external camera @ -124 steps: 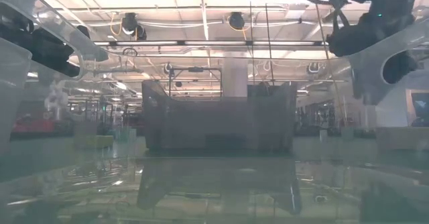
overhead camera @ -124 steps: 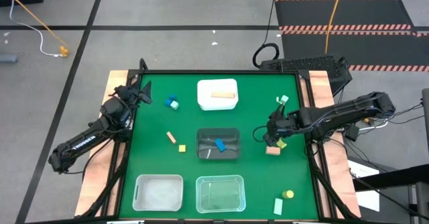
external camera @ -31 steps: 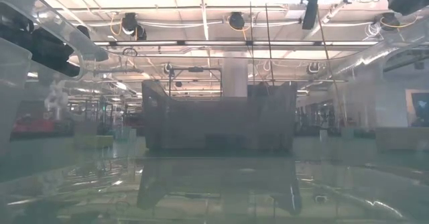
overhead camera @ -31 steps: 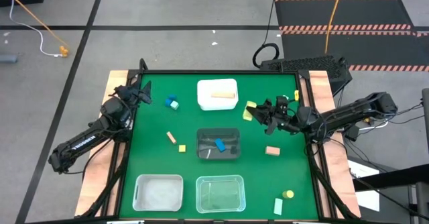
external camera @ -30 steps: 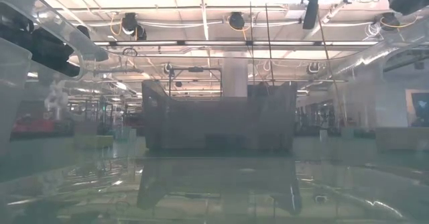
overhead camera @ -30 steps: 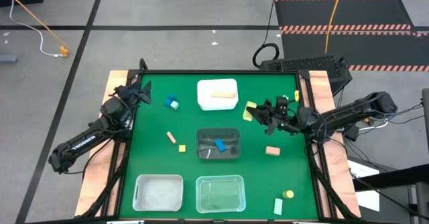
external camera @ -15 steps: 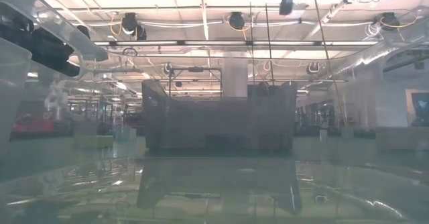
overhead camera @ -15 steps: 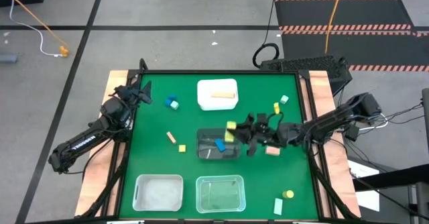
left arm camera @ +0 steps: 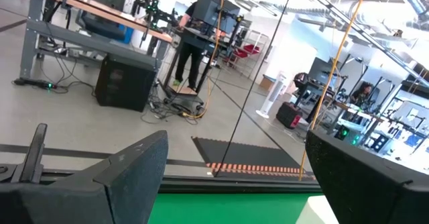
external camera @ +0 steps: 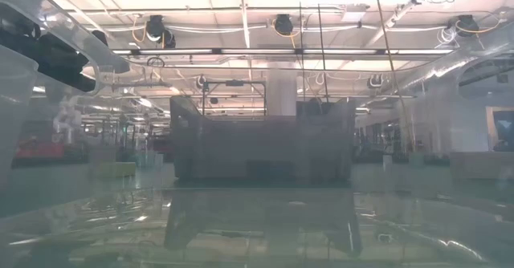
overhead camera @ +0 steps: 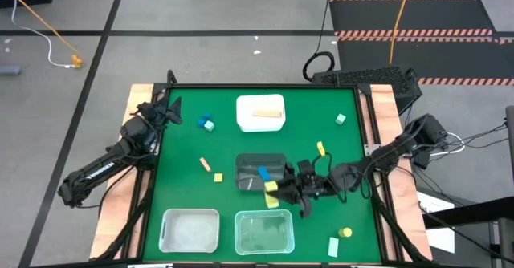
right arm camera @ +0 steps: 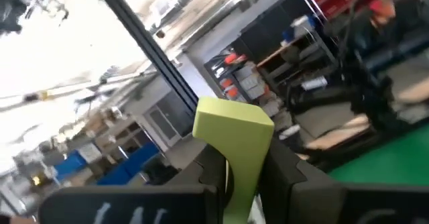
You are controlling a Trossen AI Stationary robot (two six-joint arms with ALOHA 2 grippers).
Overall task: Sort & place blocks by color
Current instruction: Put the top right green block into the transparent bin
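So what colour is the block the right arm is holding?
Yellow block, clearest in the right wrist view.

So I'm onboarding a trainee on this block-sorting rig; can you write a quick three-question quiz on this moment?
1. True or false: the right gripper is shut on a yellow block.
2. Multiple choice: the blue block near the table's middle lies in A) the white bin, B) the dark bin, C) the clear bin at the near edge.
3. Fill in: the left gripper waits at the table's far left corner, with its fingers ____.

Key: 1 true; 2 B; 3 open.
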